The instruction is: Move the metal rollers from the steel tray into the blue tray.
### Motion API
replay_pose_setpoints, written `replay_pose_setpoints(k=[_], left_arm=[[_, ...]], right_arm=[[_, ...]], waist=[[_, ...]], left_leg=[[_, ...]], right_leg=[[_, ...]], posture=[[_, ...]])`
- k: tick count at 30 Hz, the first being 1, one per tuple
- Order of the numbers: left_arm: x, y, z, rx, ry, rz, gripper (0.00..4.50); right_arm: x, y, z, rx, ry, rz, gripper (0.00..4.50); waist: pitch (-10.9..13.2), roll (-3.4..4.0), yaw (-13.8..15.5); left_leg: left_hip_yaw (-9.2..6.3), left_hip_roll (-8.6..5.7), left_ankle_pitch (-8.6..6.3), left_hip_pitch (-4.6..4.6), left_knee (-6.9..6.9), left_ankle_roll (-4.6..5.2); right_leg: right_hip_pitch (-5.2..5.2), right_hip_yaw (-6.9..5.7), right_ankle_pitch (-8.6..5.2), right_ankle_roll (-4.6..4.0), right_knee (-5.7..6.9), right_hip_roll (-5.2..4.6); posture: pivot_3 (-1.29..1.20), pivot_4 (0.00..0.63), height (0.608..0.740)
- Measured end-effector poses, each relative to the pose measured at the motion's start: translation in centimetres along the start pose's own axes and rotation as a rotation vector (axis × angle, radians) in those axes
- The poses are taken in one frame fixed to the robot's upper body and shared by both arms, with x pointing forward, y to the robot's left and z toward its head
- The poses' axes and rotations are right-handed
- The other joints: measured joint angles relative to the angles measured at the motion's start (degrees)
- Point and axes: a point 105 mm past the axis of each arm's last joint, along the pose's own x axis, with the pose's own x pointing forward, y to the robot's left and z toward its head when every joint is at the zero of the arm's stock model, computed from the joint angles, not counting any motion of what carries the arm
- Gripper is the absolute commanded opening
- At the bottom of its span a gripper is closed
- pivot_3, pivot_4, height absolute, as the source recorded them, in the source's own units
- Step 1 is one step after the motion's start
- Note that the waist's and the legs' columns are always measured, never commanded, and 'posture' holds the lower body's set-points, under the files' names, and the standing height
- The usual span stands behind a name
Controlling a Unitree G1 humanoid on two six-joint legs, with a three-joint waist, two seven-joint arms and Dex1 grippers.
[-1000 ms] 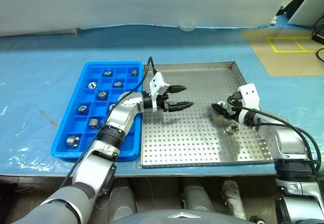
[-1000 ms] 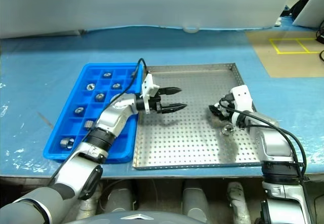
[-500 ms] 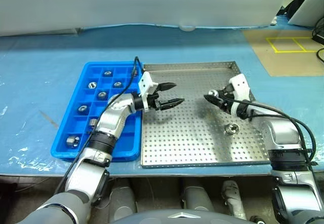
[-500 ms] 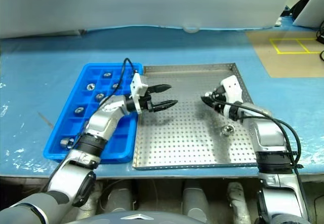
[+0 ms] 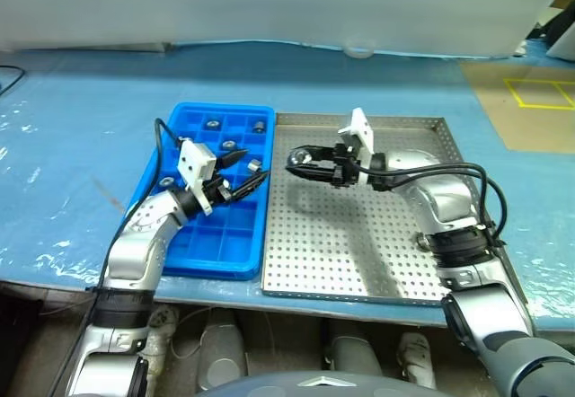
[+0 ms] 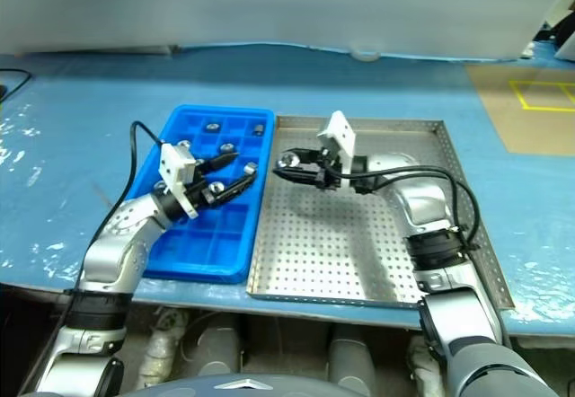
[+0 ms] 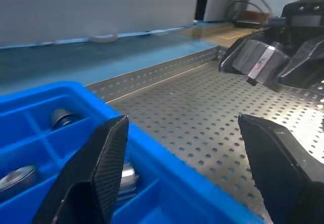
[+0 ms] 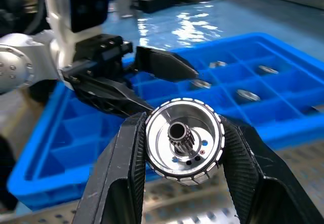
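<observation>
The blue tray (image 5: 193, 255) lies left of the steel tray (image 5: 359, 235). Several metal rollers (image 5: 213, 125) sit in its far compartments. My right gripper (image 5: 299, 162) hovers over the steel tray's left part, pointing at the blue tray, shut on a shiny roller (image 8: 184, 141) with a hollow centre. Facing it, my left gripper (image 5: 252, 164) hangs open and empty above the blue tray's right side; its fingers (image 7: 96, 173) straddle the tray's rim. Another small shiny roller (image 5: 420, 234) lies on the steel tray by my right forearm.
Both trays rest on a pale blue table covering (image 5: 72, 145). The table's front edge (image 5: 269, 291) runs just below the trays. A brown patch with yellow tape (image 5: 539, 92) lies at the far right. A grey wall stands behind.
My right gripper shut on a roller, lifted it and carried it left across the steel tray. My left gripper swung left to above the blue tray. The camera turned left.
</observation>
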Motion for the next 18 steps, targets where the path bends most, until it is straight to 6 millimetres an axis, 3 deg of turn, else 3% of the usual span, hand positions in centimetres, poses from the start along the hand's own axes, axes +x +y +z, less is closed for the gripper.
replay_pose_setpoints(k=[5, 18], left_arm=[[-2.7, -1.0, 0.2, -0.017, 0.009, 0.09, 3.62], [-8.4, -3.6, -0.7, -0.087, 0.159, 0.166, 3.62]], right_arm=[[3.5, 2.1, -0.3, -0.045, 0.032, 0.206, 1.76], [5.8, 4.3, -4.3, -0.12, 0.181, 0.388, 1.76]], waist=[[0.0, -0.03, 2.8], [0.0, -0.02, 8.2]], left_leg=[[-0.15, 0.02, 0.02, -0.14, -0.16, -0.05], [-0.46, 0.0, 0.07, -0.21, -0.39, -0.15]], right_leg=[[-0.06, -0.19, -0.08, -0.09, -0.05, 0.0], [-0.14, -0.32, -0.17, -0.05, -0.02, 0.05]], posture=[[0.48, 0.15, 0.74], [0.55, 0.15, 0.74]])
